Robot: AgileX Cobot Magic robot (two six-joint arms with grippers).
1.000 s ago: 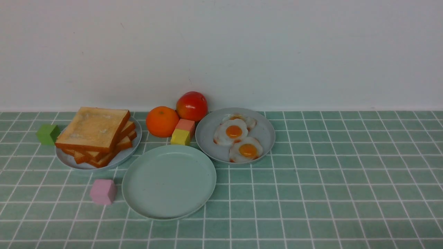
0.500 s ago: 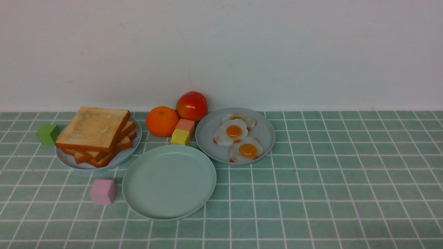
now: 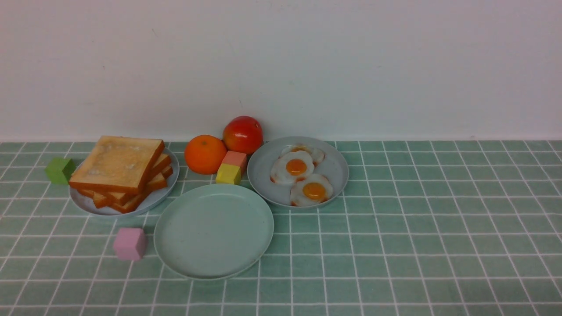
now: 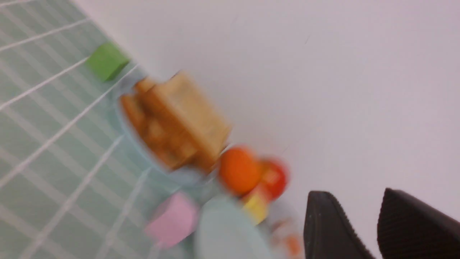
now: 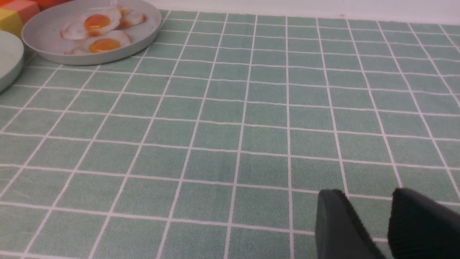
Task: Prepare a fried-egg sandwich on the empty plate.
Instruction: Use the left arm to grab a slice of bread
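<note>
Three plates sit on the green tiled table [image 3: 417, 228]. The biggest one, the mint-green plate [image 3: 214, 231], is the closest to the robot, a bit left of the middle, and it is bare. Behind it on the left is a grey-blue plate [image 3: 163, 195] with a messy pile of toast slices [image 3: 118, 169]; the top slice lies flat and covers most of the others. Behind it on the right is a grey plate [image 3: 263, 175] with three fried eggs [image 3: 293, 167], their yolks up, and the back egg is partly hidden by the middle one. Between the two back plates are an orange [image 3: 205, 154] and a red fruit [image 3: 243, 134] by the wall, with a peach block [image 3: 235, 159] and a yellow block [image 3: 228, 174] just in front of them. A green block [image 3: 59, 170] is left of the toast plate, and a pink block [image 3: 129, 243] sits just left of the mint-green plate. The left gripper [image 4: 354, 194] shows in a blurry wrist picture: its two black fingers stand apart with a gap and nothing is between them. The right gripper [image 5: 364, 192] is low over bare tiles, well away from the egg plate, and its fingers also stand apart with nothing held.
</note>
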